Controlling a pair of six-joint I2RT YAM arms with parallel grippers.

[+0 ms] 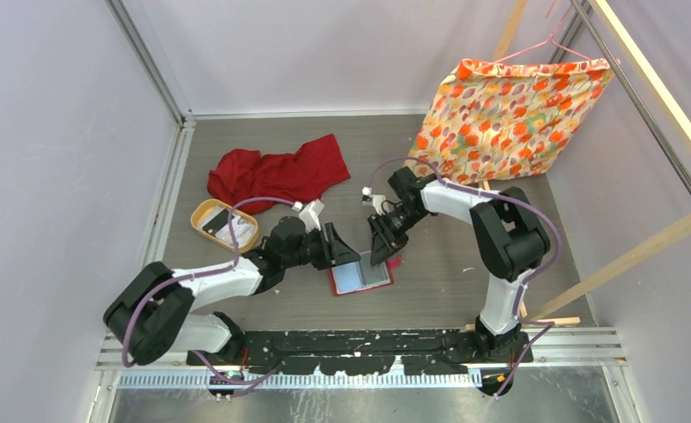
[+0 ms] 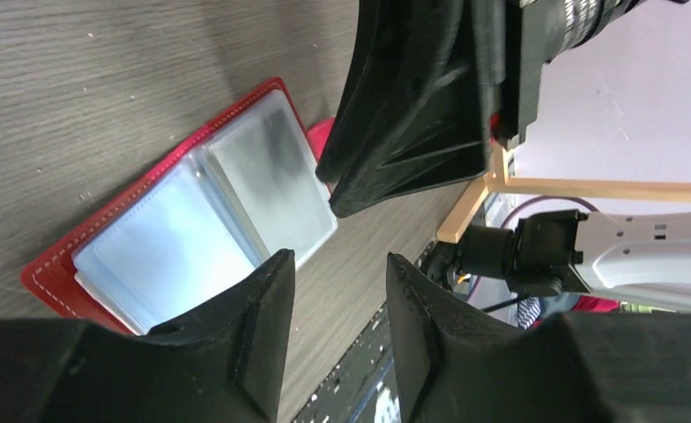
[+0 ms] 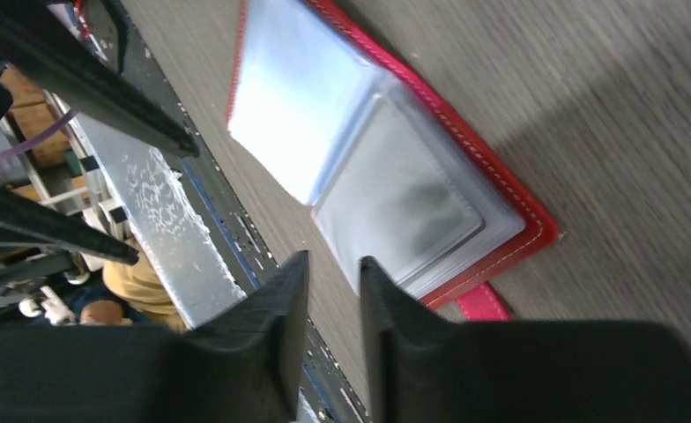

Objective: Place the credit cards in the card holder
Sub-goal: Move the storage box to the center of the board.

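The red card holder (image 1: 360,275) lies open on the table, clear pockets up. It also shows in the left wrist view (image 2: 192,220) and the right wrist view (image 3: 368,167), with its snap tab (image 3: 483,304) on the table beside it. The pockets look empty. My left gripper (image 1: 349,256) is open and empty, just above the holder's far left edge (image 2: 338,264). My right gripper (image 1: 380,258) is narrowly open and empty, over the holder's far right edge (image 3: 333,260). Credit cards (image 1: 232,229) lie in the oval tan tray (image 1: 203,211) at the left.
A crumpled red cloth (image 1: 276,172) lies behind the tray. A floral cloth (image 1: 509,106) hangs on a pink hanger at the back right. A wooden frame post (image 1: 624,256) slants across the right side. The black rail (image 1: 368,339) runs along the near edge.
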